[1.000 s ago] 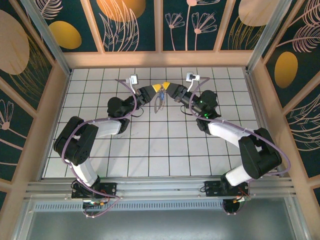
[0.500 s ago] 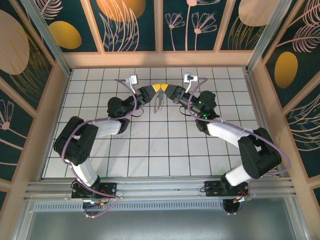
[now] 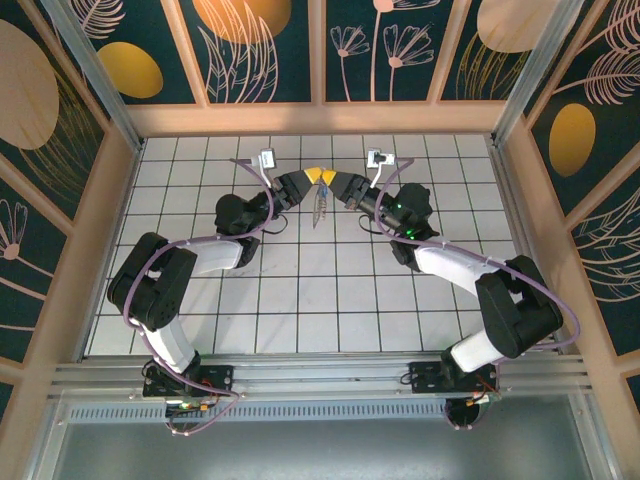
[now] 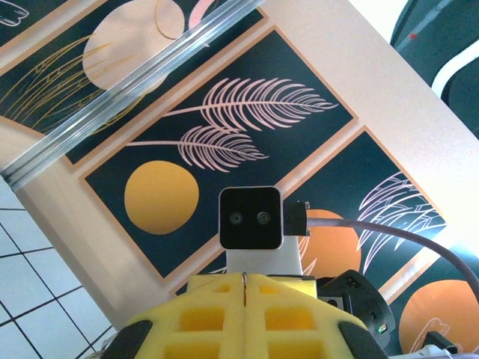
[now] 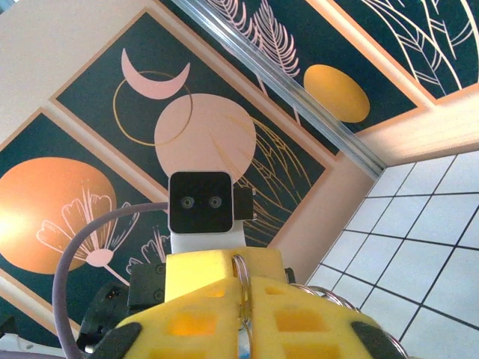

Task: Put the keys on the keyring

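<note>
At the back middle of the tiled floor my two grippers meet tip to tip. The left gripper (image 3: 315, 177) is shut, and in the left wrist view the left gripper (image 4: 245, 290) pinches a thin metal ring edge (image 4: 245, 277) between its yellow pads. The right gripper (image 3: 330, 186) is shut too. In the right wrist view the right gripper (image 5: 244, 293) clamps a silvery ring (image 5: 241, 271) of the keyring, with more rings (image 5: 323, 295) beside the pad. The keyring (image 3: 318, 206) hangs below both tips. I cannot pick out the blue key for certain.
The wooden back wall (image 3: 320, 118) stands close behind the grippers. Each wrist view shows the other arm's camera (image 4: 251, 218) (image 5: 199, 203) straight ahead. White tiled floor (image 3: 330, 290) stretches toward the arm bases, with side walls left and right.
My right gripper has stayed at the left gripper's tip and shut on a ring. The hanging keyring has drawn in and looks narrower. The left gripper stayed shut in place.
</note>
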